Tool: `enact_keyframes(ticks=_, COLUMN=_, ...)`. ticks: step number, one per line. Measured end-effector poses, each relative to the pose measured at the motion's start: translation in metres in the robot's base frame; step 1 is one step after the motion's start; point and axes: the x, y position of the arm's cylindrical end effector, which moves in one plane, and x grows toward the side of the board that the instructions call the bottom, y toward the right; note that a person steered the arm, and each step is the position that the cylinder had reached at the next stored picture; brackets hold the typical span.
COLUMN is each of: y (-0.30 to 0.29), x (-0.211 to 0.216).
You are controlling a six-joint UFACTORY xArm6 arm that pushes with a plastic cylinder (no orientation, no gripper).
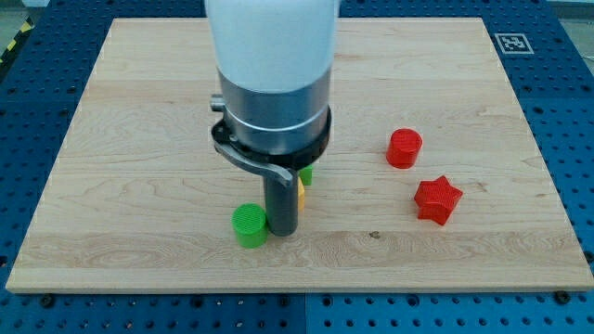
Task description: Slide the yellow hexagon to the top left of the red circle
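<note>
Here, my tip (282,231): a plain dark rod end with nothing to open or close, holding nothing, resting on the board.
Yellow block (301,192): just at the tip's right side, mostly hidden behind the rod; shape, facing and long axis could not be told.
Green cylinder (249,225): just left of the tip.
Second green block (305,173): peeked out above the yellow one.
Red circle (404,147): well to the view's right.
Red star (437,199): below it.
Surface: pale wooden board (139,111) on a blue perforated table (571,111).
</note>
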Motion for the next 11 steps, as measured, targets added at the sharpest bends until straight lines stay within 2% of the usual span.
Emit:
enact_keyframes(ticks=3, y=-0.039, x=-0.003)
enact_keyframes(ticks=4, y=-0.028, x=-0.027)
enact_keyframes(ticks=5, y=-0.012, x=-0.032)
enact_keyframes(ticks=7, y=0.033, x=-0.029)
enact_keyframes(ticks=9, y=0.045, x=-0.002)
enact_keyframes(ticks=11, y=0.068, x=-0.021)
